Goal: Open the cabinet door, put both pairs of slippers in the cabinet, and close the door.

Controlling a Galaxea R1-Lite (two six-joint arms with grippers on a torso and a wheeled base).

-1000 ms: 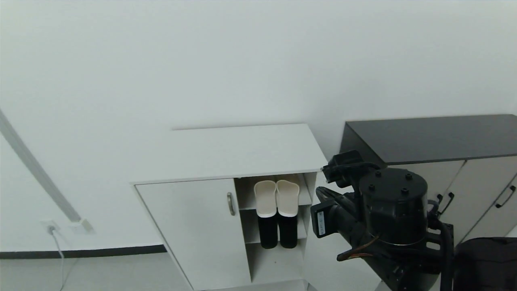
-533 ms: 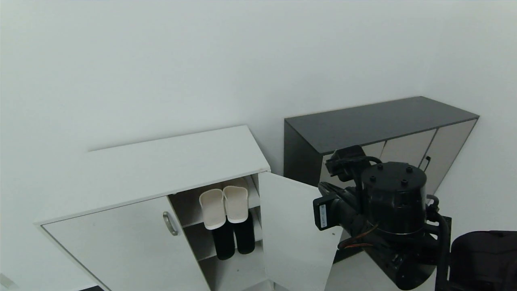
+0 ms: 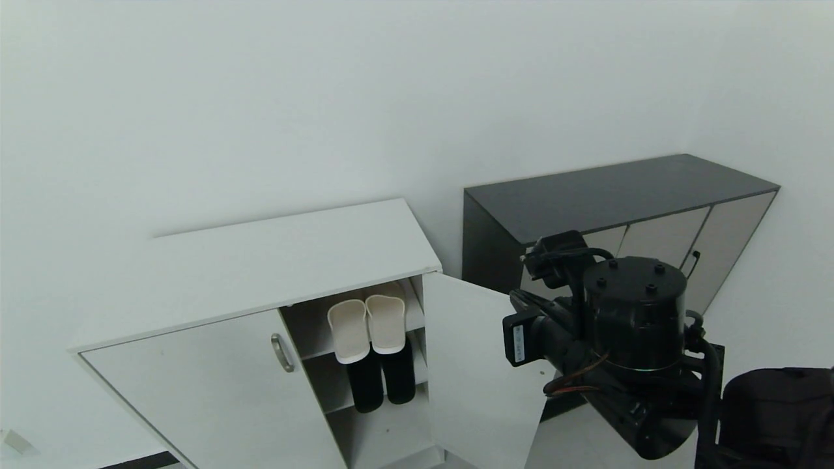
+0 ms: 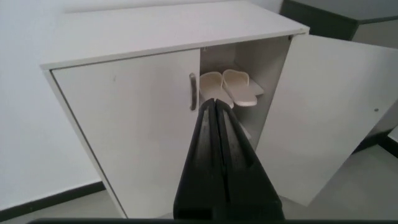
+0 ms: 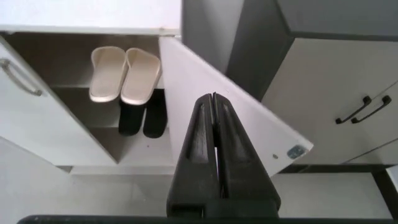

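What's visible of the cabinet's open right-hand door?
The open door is a flat white panel, matte like laminate, hinged on the right side of the white cabinet and swung wide outward. A small fitting sits near its free edge on the face in view. The shut right gripper hangs before it; contact cannot be told.

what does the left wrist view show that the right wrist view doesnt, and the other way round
Left wrist view: the closed door's whole front and the shut left gripper. Right wrist view: the black slippers, black handles on the dark cabinet, the shut right gripper. Both: the white slippers on a shelf and the open door.
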